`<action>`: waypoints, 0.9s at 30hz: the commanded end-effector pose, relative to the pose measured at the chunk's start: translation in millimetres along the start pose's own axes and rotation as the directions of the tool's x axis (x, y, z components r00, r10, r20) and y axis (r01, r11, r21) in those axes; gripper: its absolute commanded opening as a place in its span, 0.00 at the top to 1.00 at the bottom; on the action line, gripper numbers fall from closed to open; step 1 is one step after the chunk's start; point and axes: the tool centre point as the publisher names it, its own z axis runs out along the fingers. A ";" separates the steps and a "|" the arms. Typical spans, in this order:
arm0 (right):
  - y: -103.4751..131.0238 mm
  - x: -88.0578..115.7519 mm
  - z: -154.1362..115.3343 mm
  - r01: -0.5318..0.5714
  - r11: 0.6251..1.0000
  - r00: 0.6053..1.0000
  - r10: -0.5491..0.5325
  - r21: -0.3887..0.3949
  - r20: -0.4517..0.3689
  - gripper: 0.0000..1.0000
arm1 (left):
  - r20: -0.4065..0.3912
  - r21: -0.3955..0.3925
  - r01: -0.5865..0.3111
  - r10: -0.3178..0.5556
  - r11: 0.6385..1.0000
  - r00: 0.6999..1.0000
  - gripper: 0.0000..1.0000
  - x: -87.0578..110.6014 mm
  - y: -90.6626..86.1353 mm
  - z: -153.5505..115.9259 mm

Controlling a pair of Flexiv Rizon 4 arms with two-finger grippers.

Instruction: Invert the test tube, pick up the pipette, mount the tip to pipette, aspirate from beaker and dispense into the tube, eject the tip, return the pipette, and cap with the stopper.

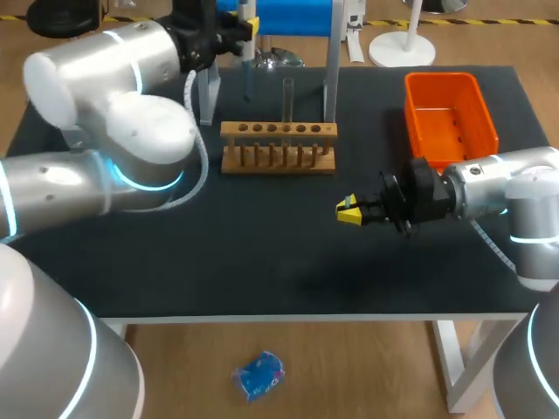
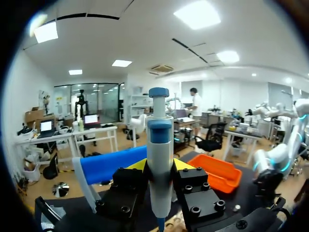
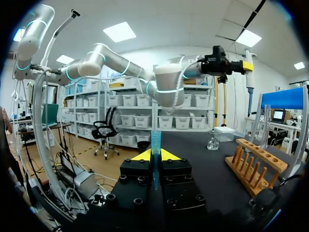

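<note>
Your pipette (image 2: 160, 140) stands upright in the left gripper (image 2: 159, 169), clamped from both sides at its white body, with the blue collar and plunger above the fingers and the thin lower end pointing down past them; in the head view that gripper sits high over the table's far side, behind the rack (image 1: 278, 147) and near the beaker (image 3: 214, 141); the tip (image 3: 155, 140), a small blue one, stands upright in your right gripper (image 3: 155, 155), whose fingers are drawn narrow and pinch it between the yellow ends; that gripper hangs over the bare black table (image 1: 262, 262) in front of the rack's right end, well apart from the pipette, with its fingers pointing toward your left side; the tube (image 1: 288, 98) stands upright in a middle hole of the rack, which is wooden with a single row of holes; behind the rack you see the stand (image 1: 293, 17), a blue bar on pale posts, with the pipette just beside its left end; the orange bin (image 1: 450, 113) lies at the table's far right, just behind the right arm's wrist.
</note>
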 end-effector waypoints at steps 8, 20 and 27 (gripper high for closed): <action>0.4 0.4 0.1 0.000 1.000 1.000 0.000 0.003 0.000 1.00 | -0.497 0.130 -0.012 0.075 0.992 0.865 1.00 68.8 1.8 -63.6; 0.4 0.4 0.1 0.000 1.000 1.000 0.000 0.003 0.000 1.00 | -0.488 0.140 -0.015 0.083 0.990 0.869 1.00 143.8 0.7 -66.1; 0.4 0.4 0.1 0.000 1.000 1.000 0.000 0.003 0.000 1.00 | -0.480 0.157 -0.045 0.116 0.987 0.869 1.00 173.4 -0.2 -70.6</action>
